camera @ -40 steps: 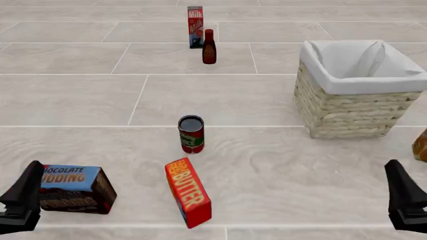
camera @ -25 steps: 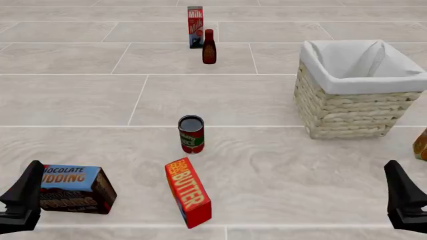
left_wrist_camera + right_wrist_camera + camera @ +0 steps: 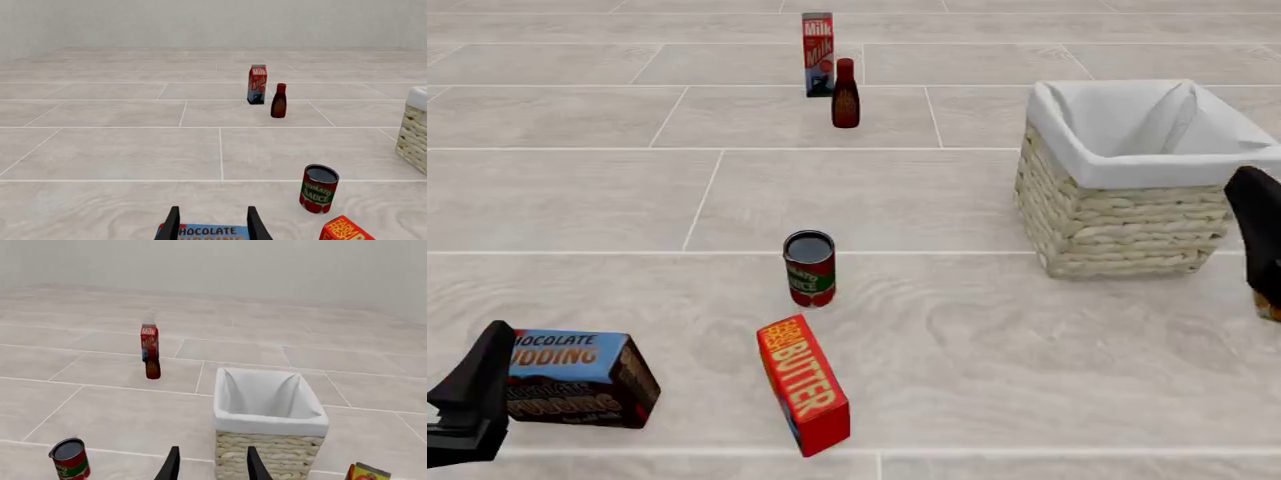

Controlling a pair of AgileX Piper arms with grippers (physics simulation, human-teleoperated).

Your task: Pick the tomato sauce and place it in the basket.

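The tomato sauce can stands upright at the middle of the floor, with a red label and a dark top. It also shows in the left wrist view and the right wrist view. The wicker basket with white lining stands at the right, empty; it shows in the right wrist view. My left gripper is low at the near left, open and empty. My right gripper is raised at the right edge beside the basket, open and empty.
A chocolate pudding box lies just ahead of the left gripper. A red butter box lies in front of the can. A milk carton and a dark bottle stand at the back. An orange package sits at the right edge.
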